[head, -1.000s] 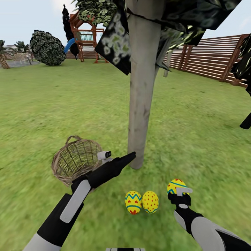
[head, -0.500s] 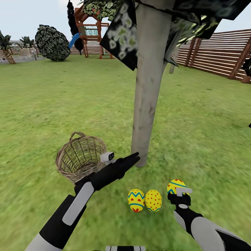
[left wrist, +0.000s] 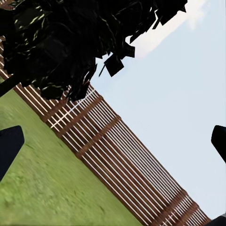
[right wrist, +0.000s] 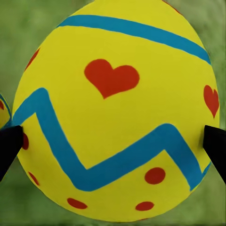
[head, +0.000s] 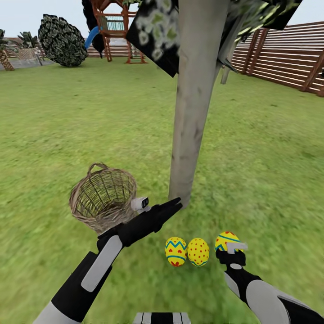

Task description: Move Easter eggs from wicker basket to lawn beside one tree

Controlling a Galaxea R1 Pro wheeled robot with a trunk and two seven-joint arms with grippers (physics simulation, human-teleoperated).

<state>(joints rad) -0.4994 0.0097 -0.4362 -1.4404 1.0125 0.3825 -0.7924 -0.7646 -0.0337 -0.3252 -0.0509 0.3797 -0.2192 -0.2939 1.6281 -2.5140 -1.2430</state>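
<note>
The wicker basket lies tilted on the lawn, left of the tree, and I see nothing inside it. Two Easter eggs rest on the grass in front of the trunk: one with blue zigzags and one with red dots. A third egg, banded blue with red hearts, sits just right of them with my right gripper shut on its sides. My left gripper is open and holds nothing, and it points out toward the fence and sky.
A brown slat fence runs along the right and shows again as the fence past my left fingers. At the far back stand a play frame and a dark round bush. Dark leaf sheets hang from the tree above.
The whole head view has shifted, so the camera moved. The basket, trunk base and two lying eggs sit higher in the picture. The third egg has stayed in the right gripper.
</note>
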